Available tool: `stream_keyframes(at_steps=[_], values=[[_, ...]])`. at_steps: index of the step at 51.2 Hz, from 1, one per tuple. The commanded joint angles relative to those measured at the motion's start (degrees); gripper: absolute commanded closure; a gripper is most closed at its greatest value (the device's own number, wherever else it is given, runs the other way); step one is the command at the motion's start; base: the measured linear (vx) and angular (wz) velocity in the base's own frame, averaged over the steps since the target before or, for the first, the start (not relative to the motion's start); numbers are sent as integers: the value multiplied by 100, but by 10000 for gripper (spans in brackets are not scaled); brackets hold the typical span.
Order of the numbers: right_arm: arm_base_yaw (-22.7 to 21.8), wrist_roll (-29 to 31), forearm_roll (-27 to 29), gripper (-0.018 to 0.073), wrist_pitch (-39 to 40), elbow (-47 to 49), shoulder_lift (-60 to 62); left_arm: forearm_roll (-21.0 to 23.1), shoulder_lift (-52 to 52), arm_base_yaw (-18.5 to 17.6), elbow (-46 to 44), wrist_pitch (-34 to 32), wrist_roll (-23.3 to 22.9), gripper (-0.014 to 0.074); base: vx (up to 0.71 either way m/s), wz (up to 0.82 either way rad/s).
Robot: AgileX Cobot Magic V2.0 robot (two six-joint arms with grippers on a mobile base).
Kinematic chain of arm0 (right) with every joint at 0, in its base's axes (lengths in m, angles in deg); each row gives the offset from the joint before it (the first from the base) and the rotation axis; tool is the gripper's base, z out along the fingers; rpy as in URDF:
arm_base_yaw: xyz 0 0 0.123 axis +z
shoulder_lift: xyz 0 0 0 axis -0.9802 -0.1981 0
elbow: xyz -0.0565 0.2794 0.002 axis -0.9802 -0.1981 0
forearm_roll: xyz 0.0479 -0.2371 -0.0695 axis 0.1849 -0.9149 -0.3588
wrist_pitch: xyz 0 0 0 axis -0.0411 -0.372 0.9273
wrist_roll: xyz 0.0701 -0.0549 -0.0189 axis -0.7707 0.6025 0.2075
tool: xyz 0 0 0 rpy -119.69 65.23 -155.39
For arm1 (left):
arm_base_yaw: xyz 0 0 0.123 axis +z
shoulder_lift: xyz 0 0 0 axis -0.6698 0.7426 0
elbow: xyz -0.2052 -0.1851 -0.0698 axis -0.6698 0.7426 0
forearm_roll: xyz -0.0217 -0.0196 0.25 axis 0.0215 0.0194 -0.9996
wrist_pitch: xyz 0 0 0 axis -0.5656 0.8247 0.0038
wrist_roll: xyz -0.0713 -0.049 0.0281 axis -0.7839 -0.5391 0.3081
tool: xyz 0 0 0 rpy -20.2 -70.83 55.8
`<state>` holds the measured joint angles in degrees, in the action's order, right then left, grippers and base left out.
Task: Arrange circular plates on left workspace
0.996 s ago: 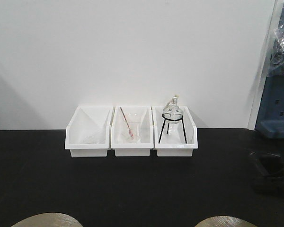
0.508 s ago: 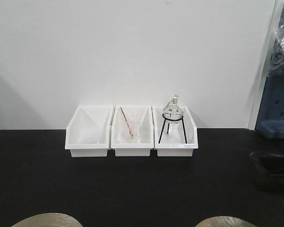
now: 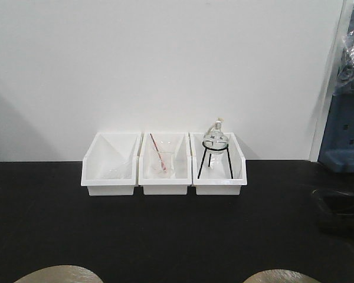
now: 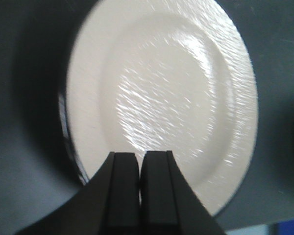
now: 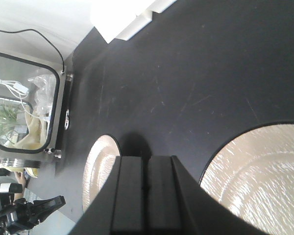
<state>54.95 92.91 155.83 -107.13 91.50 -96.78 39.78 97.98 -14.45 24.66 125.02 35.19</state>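
Two glossy tan round plates (image 3: 58, 275) are shown ungrasped on matte black countertop (image 3: 165, 230); left gripper (image 4: 139, 191), right gripper (image 5: 147, 196) pinched together, empty.

Front view: bright, even light; the white wall (image 3: 165, 71) carries a soft grey shadow at left; the matte black counter (image 3: 165, 236) renders dark.

Left wrist view: streaked glare covers the circular plate (image 4: 161, 98), its rim blurred, a dark shadow along its left side; the left tool (image 4: 139, 161) is out of focus.

Right wrist view: the white bin (image 5: 122, 14) is overexposed; the right tool (image 5: 147, 164) shadows the counter.
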Motion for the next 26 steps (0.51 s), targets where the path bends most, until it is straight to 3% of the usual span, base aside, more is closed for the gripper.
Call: stream_keyframes(at_steps=[1,12,26], values=[[-26,77,501,564,-118,163,181,4,-101,3,-244,-42,-74,311,0,0],[-26,77,588,564,-135,163,24,-293,-79,3,-237,-635,-449,155,0,0],[-26,88,611,564,-250,163,-245,-17,890,3,-237,-700,-312,143,0,0]])
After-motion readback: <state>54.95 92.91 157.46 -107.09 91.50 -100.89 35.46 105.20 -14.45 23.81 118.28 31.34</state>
